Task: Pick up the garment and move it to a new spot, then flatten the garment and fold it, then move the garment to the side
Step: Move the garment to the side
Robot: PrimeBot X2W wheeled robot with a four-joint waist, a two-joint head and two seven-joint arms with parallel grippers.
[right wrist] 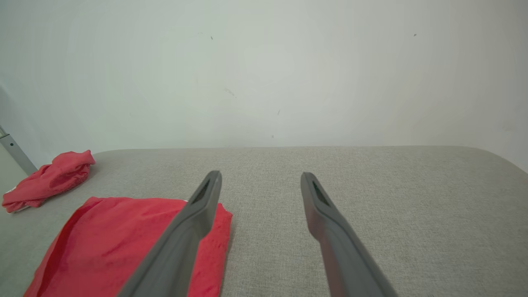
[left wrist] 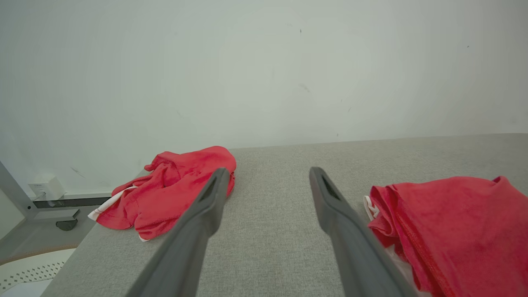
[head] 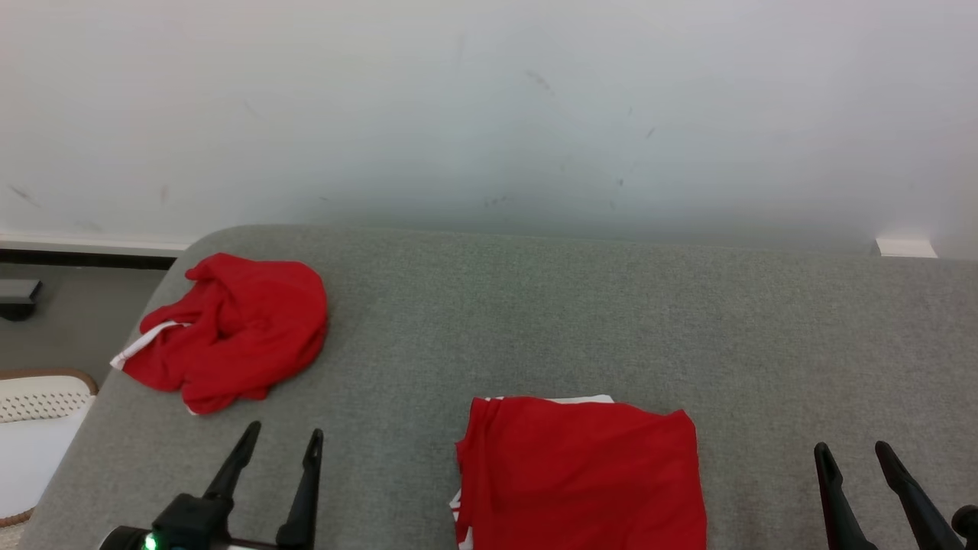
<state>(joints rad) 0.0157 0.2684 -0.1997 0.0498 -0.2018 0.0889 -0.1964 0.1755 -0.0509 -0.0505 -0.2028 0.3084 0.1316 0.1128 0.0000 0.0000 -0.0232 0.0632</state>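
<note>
the left hand (head: 284, 429) and the right hand (head: 851, 446) both hover above the near edge of the grey surface (head: 611, 321), one toward each near corner. each has its fingers spread wide and holds nothing. neither touches any cloth. this looks like a resting pose between steps, with the arms drawn back so the head view can take in the whole surface.

a folded garment (head: 581, 473), red, lies flat at the middle of the near edge, between the two hands and apart from both. it is a tidy rectangle, so the flattening and folding look done for this one. what seems left is to shift it to the side. its spot right in front of the robot suits two-handed work, which is probably why it lies there.

a crumpled garment (head: 229, 332), also red, sits bunched in a heap at the far left corner, well apart from the folded one and just ahead of the left hand. it is likely waiting its turn out of the working area. the left hand is the nearer one for reaching it.

behind the far edge stands a plain pale wall (head: 489, 114).
</note>
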